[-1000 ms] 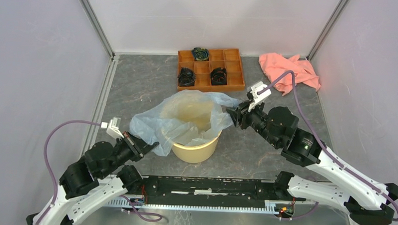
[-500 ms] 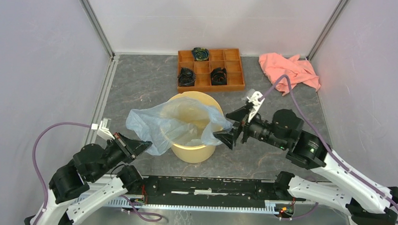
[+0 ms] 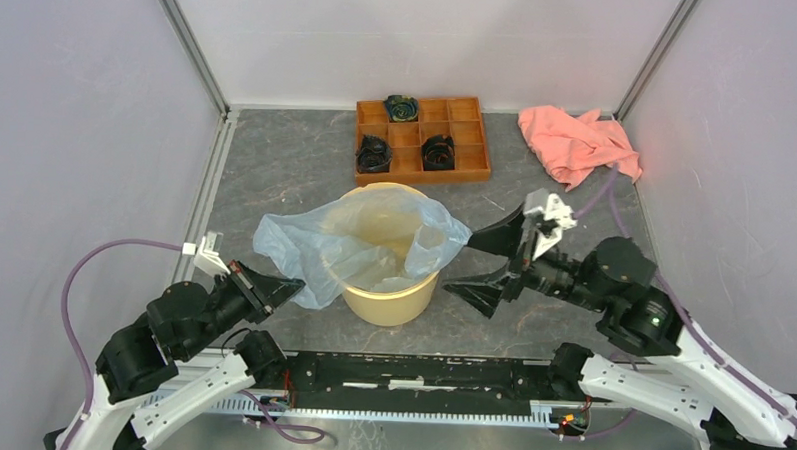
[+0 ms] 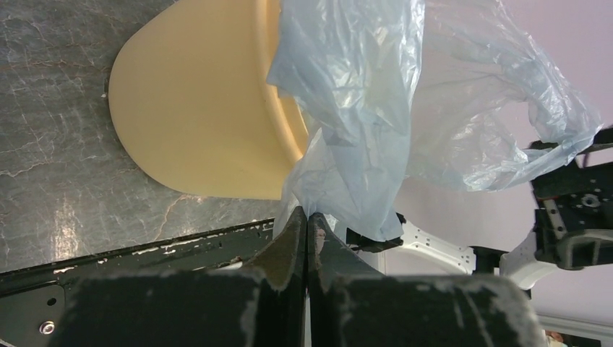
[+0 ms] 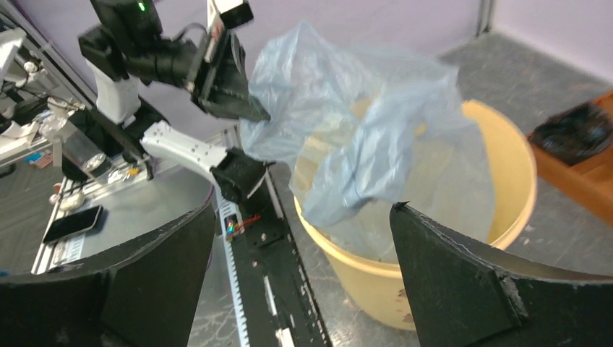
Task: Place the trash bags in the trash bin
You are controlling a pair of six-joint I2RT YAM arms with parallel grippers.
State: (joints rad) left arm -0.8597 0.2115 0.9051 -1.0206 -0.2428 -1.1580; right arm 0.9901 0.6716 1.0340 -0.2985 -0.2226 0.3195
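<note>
The pale blue-grey trash bag lies draped over the round pale yellow trash bin. Part of it hangs inside the bin and its left side spills out over the rim. My left gripper is shut on the bag's left corner, raised beside the bin. The left wrist view shows the plastic pinched at the left gripper's tips, with the bin behind. My right gripper stands wide open just right of the bin, holding nothing. Its wrist view shows the bag and the bin beyond the right gripper.
A compartmented wooden tray with dark rolled items stands at the back. A salmon-pink cloth lies at the back right. Enclosure walls close in the left, right and rear. The arms' base rail runs along the near edge.
My right gripper let go of the bag's right edge, opened wide and drew back to the right. The left gripper pulled slightly back, still pinching the bag.
</note>
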